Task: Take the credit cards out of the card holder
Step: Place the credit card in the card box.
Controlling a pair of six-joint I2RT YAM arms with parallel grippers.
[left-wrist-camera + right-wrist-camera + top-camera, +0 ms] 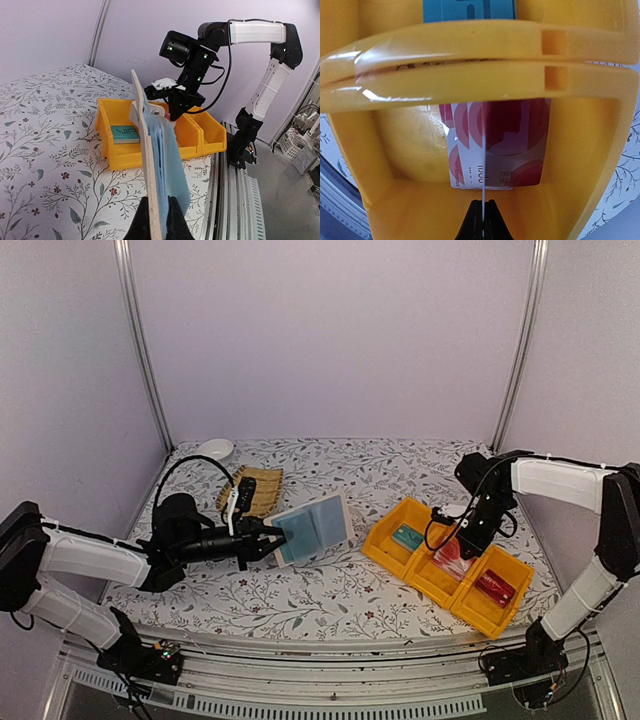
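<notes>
Credit card (482,150): light, stiff, slick, probably best pinched at one short edge; hangs edge-on, clamped in right end effector (482,205) over yellow tray (470,50); left end effector (272,537) grips the soft card holder (313,528) aloft.

Pale lilac walls (330,340), metal corner posts (144,340), floral-patterned table (320,602)

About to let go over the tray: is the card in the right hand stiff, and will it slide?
Probably stiff: the card stands straight, edge-on, from the right hand. Likely to slide on landing: it is thin, above a glossy yellow tray.
</notes>
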